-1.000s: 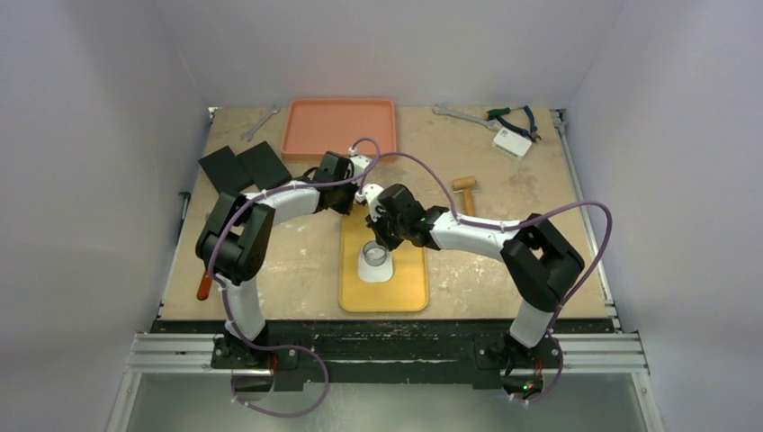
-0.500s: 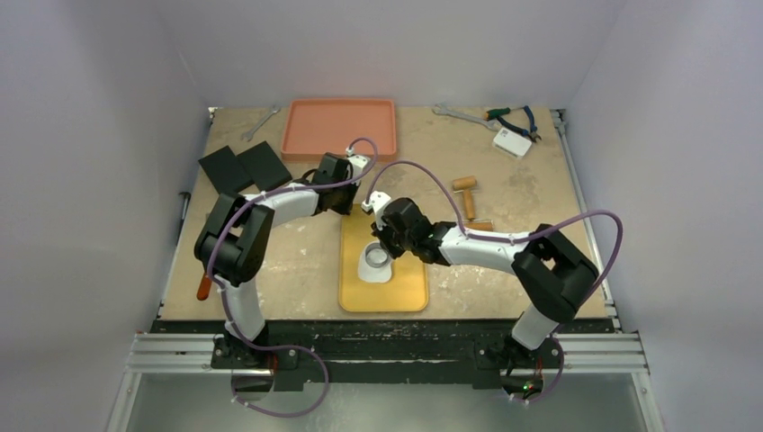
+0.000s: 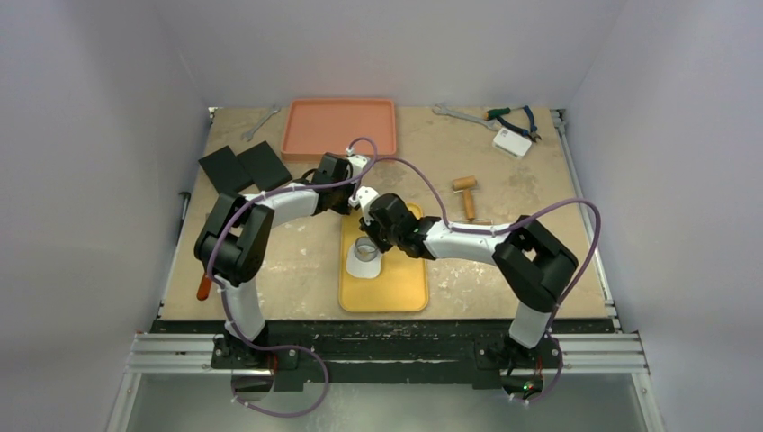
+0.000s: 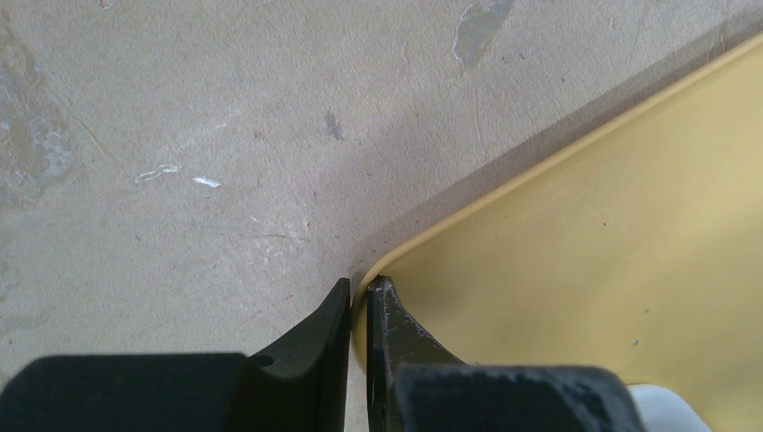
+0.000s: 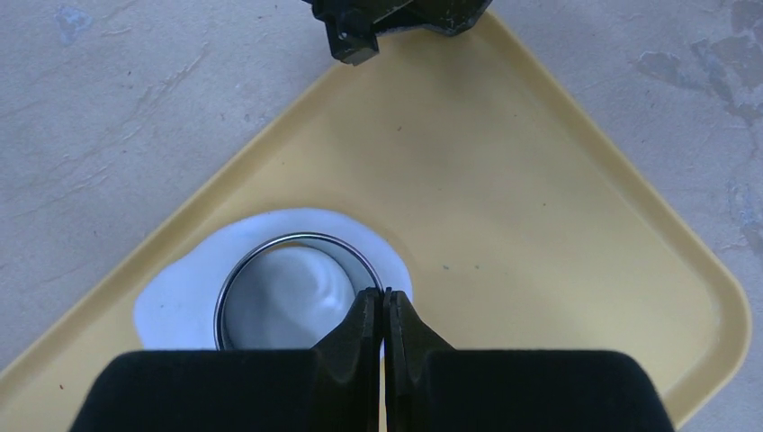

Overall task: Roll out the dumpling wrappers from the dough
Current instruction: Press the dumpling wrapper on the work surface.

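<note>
A flat white sheet of dough (image 5: pixel 180 297) lies on the yellow tray (image 5: pixel 558 243), toward its left side in the top view. A metal ring cutter (image 5: pixel 288 247) stands on the dough (image 3: pixel 363 266). My right gripper (image 5: pixel 382 292) is shut on the ring's right wall, one finger inside it and one outside. In the top view the gripper (image 3: pixel 369 241) hangs over the ring cutter (image 3: pixel 365 248). My left gripper (image 4: pixel 360 286) is shut on the rim of the yellow tray (image 4: pixel 585 252) at its far left corner (image 3: pixel 347 212). Dumpling wrappers are out of view.
An orange tray (image 3: pixel 339 128) sits at the back. A small wooden roller (image 3: pixel 466 191) lies right of the yellow tray. Black blocks (image 3: pixel 243 166) are at the far left, with a wrench, pliers (image 3: pixel 513 117) and a white box (image 3: pixel 513 141) at the back right.
My right gripper has shifted left and slightly away with the ring cutter; the dough under it appears shifted left too. The left gripper stays on the tray rim.
</note>
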Tool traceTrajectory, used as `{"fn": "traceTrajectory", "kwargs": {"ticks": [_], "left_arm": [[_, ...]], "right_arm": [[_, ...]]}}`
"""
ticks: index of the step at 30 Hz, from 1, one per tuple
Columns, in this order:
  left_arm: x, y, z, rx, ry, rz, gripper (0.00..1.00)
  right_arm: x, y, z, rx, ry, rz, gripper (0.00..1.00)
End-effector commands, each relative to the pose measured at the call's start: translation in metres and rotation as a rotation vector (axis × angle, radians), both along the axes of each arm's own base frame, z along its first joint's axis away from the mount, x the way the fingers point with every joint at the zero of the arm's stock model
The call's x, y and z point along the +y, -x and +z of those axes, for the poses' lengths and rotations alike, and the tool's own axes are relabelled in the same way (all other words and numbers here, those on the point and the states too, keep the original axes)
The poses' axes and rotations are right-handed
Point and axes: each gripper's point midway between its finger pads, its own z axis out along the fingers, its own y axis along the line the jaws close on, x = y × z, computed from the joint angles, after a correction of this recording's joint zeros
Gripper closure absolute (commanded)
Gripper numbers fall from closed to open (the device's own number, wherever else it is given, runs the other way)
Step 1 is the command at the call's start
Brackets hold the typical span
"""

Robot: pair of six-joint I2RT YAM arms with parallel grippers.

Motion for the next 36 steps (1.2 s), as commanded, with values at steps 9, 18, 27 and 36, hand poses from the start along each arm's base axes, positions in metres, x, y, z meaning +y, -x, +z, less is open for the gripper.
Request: {"fn": "traceTrajectory", "kwargs": {"ticks": [9, 18, 27, 36], "left_arm": [[0.004, 0.012, -0.007, 0.047, -0.004, 0.017, 1.00], [0.004, 0.012, -0.006, 0.051, -0.005, 0.013, 1.00], [-0.005, 0.014, -0.002, 0.079, 0.029, -0.026, 1.00], [-0.021, 0.011, 0.038, 0.053, 0.106, -0.128, 0.73]], "right_arm": [[-0.024, 0.019, 0.012, -0.043, 0.148, 0.004, 1.00], [-0.030, 0.018, -0.007, -0.046, 0.253, 0.015, 1.00], [-0.010, 0.022, -0.012, -0.057, 0.220, 0.036, 1.00], [0.003, 0.025, 0.005, -0.039, 0.144, 0.043, 0.84]]}}
